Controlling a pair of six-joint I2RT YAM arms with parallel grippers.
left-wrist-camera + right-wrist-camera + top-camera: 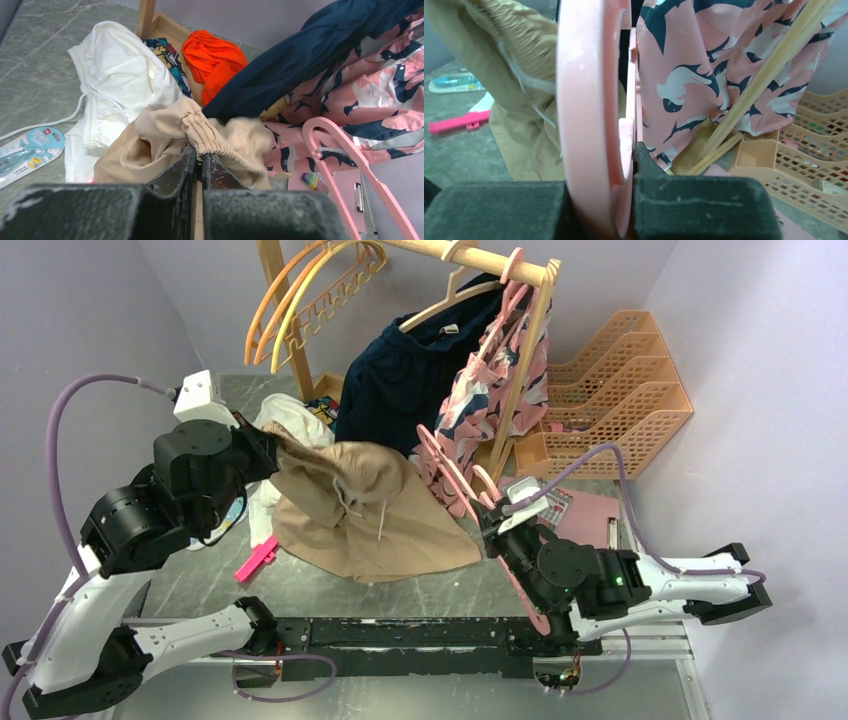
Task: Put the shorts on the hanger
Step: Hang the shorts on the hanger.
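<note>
Shorts (370,510) waistband between jaws of left end effector (199,157)

No print reads clearly. The blue packet (30,150) lying on the desk (40,65) carries a small red brand tag and pale lettering, both too blurred to make out.
</note>
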